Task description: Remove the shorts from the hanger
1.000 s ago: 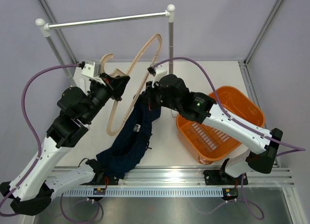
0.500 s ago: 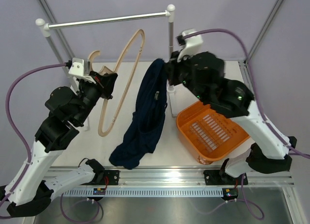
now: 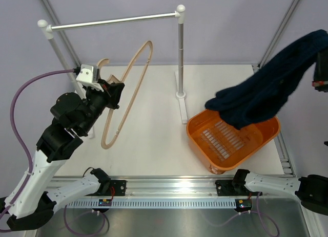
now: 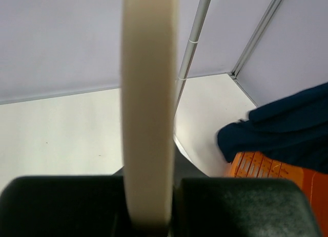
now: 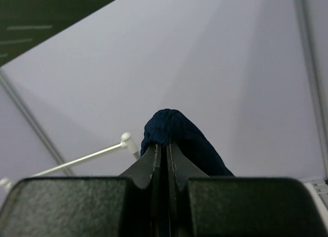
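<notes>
L side first: my L pincer [image 3: 109,89] is clenching the hanger [image 4: 148,104]. In the L wrist view the tan wood is running straight up btwn my two black fingers [image 4: 61,206], pinched on both sides. From the top view I'm holding it up in the air, tilted. Its hook [image 3: 103,62] is sitting just by my wrist cam, and the loop is stretching from near the rail [image 3: 113,21] down toward the surface [image 3: 148,139]. The hanger isn't hanging on the rail. It's bare, w/ no fabric on it. Whether its low end is touching the surface, I can't tell from above.

Mid: the rail's R post [image 3: 180,52] is standing upright on its flat foot, apart from both my arms.

R side: the orange basket [image 3: 197,142] is sitting on the surface near the R edge. The shorts [image 3: 266,88] are dangling above and across its far rim, well apart from the hanger. Their upper end is rising to the R edge of the top view, and their lower end is drooping over the basket. Can't tell if the fabric is touching the rim.

My R pincer [image 5: 164,147] is clamping the shorts. In the R wrist view my fingertips are pressing together w/ a navy bunch bulging out just past them, and the pincer is pointing up at the wall.
</notes>
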{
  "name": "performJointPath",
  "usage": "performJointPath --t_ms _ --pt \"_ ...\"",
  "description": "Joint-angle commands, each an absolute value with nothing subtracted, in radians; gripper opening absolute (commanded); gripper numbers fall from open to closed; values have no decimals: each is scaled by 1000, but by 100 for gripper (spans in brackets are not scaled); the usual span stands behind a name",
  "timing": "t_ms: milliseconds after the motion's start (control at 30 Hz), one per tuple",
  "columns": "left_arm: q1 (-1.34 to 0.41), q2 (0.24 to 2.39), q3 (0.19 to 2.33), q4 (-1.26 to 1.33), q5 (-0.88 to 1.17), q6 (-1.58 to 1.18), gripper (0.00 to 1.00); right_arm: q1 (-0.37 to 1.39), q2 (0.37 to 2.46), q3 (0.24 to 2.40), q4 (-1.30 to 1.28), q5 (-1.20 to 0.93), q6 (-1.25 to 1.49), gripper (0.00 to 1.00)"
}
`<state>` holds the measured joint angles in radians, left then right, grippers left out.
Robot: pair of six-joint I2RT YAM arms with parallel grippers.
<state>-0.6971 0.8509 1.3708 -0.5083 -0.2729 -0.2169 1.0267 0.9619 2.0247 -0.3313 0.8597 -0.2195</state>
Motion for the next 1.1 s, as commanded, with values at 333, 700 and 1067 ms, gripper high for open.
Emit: performJointPath --t_ms 333,700,1067 --pt "-701 856 1350 -459 -247 -219 0 1031 913 1847 -268 953 -218 0" --pt "-700 854 1345 -466 -242 -222 0 1031 1037 1855 -377 917 -127 0" --pt "-699 847 1347 -479 -236 -224 0 818 982 1604 -650 798 266 0"
